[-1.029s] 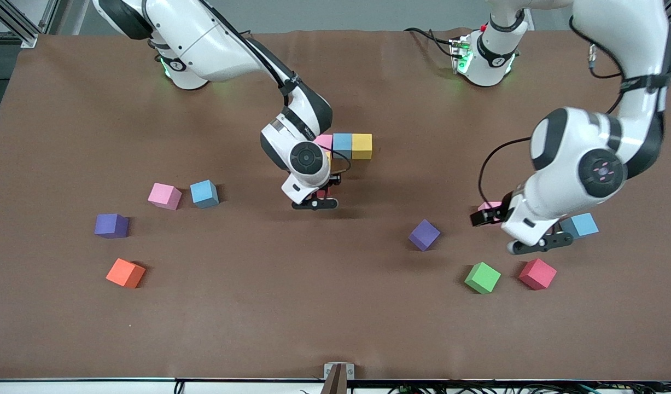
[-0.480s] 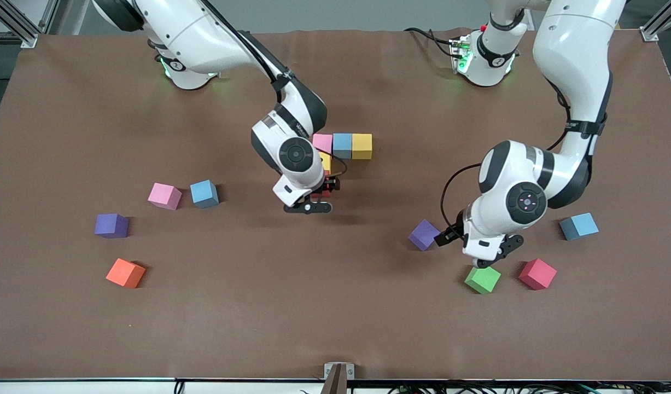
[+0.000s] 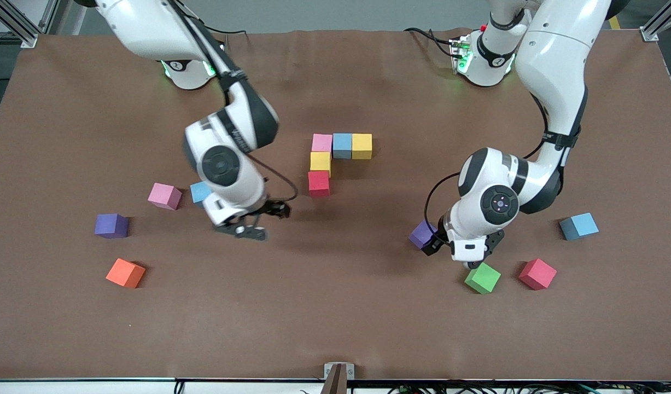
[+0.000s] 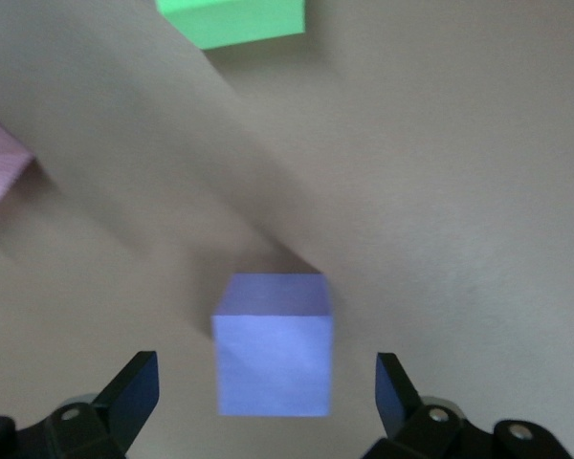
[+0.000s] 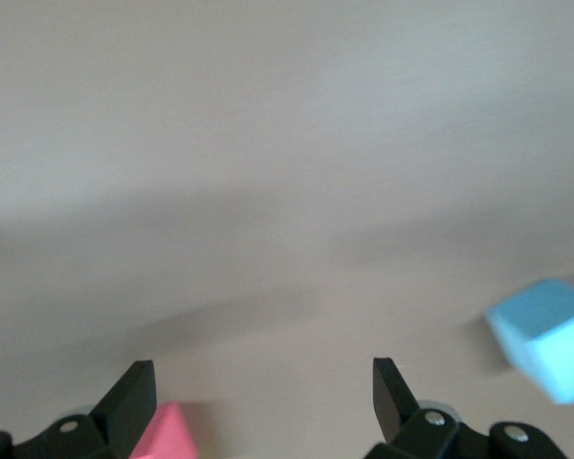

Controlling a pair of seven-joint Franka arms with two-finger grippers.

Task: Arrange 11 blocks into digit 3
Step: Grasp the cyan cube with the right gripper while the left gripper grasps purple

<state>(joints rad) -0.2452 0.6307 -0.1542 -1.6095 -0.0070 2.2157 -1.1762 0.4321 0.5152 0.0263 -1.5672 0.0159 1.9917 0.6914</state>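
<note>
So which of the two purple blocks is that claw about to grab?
The purple block toward the left arm's end, beside the green block. The left claw hangs open right over it; no claw is over the purple one near the orange block.

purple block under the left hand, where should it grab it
From straight above, on two opposite flat side faces of the purple block. It sits flat between the open fingers of the left hand, with bare table around it. The green block lies apart.

table (image 3: 335, 306) centre: 5 blocks (image 3: 320, 163) touching, l-shaped | 4 loose blocks (image 3: 119, 225) at one end, 5 at the other
</note>
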